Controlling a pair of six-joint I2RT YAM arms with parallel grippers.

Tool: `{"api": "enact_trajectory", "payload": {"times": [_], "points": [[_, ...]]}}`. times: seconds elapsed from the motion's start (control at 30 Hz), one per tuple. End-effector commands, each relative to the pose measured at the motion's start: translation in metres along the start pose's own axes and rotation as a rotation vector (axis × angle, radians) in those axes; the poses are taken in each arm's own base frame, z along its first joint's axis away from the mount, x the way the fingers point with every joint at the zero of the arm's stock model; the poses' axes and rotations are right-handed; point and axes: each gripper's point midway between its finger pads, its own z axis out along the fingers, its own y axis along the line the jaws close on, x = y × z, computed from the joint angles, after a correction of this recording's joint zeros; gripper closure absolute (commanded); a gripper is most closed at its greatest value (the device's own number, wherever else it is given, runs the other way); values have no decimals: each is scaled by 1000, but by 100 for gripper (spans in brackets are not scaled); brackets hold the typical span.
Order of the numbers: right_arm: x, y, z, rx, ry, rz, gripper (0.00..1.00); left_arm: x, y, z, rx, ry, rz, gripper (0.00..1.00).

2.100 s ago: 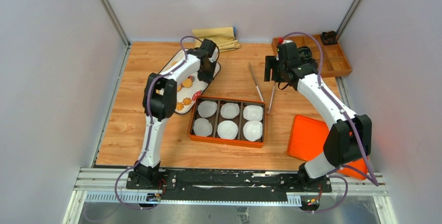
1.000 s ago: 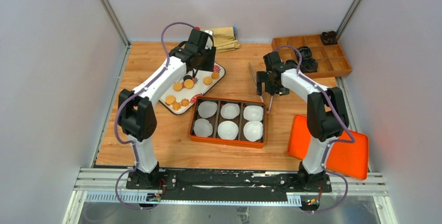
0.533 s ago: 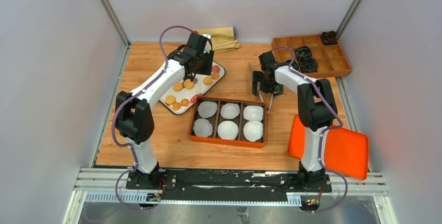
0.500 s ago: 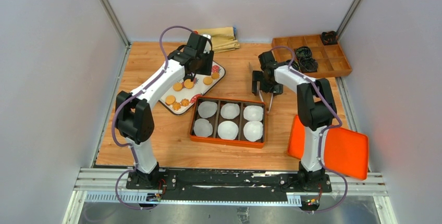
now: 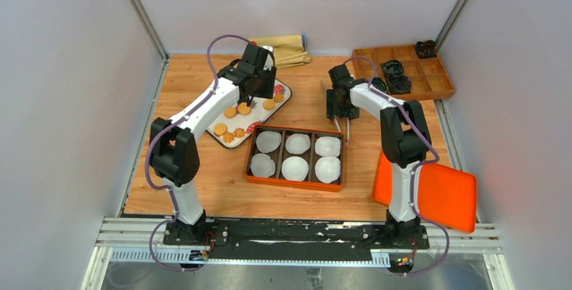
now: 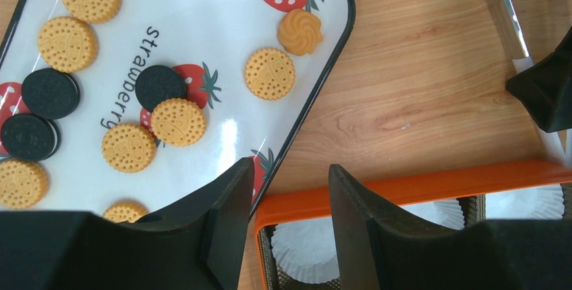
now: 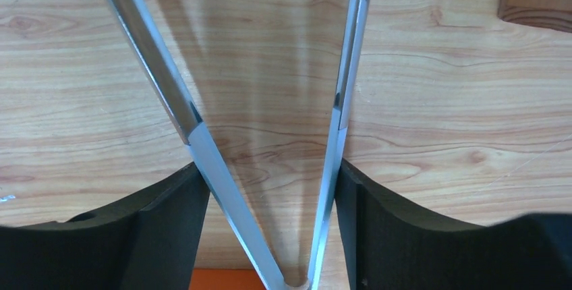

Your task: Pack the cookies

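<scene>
Golden cookies (image 6: 270,73) and black ones (image 6: 160,86) lie scattered on a white strawberry-print tray (image 6: 202,27); in the top view the cookies (image 5: 237,109) sit at the table's back left. My left gripper (image 6: 290,168) hovers open over the tray's near edge with nothing between its fingers. An orange box (image 6: 418,185) lined with white paper cups (image 5: 295,167) lies just below it. My right gripper (image 7: 268,168) is down on the table, its pads closing on both arms of the metal tongs (image 7: 168,94) near their hinge.
An orange lid (image 5: 432,192) lies at the front right beside the right arm. A wooden compartment tray (image 5: 411,74) with black items stands at the back right. A folded yellow cloth (image 5: 283,46) rests against the back wall.
My right gripper has come down over the tongs and begun to close its jaws on their arms. The left gripper has risen and opened over the cookie tray.
</scene>
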Motion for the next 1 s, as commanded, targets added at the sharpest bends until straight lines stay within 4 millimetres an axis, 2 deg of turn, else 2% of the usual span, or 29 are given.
{"api": "enact_trajectory", "payload": {"times": [0.0,0.3,0.6,0.67,0.8,0.97], "points": [[-20,1,-26,21,-53,-50,34,1,-3,0,9,-1,1,50],[-72,5,-74,10,-171,-100,37,1,-2,0,4,-1,1,50],[-88,8,-126,21,-254,-141,36,-1,-8,2,32,2,-2,50],[-88,10,-132,23,-264,-153,36,-1,-7,1,23,2,-2,50],[-84,16,-139,19,-271,-186,36,-4,9,-3,-53,-19,-24,49],[-76,47,-150,-56,-294,-260,38,-4,44,-9,-115,-50,-171,47]]}}
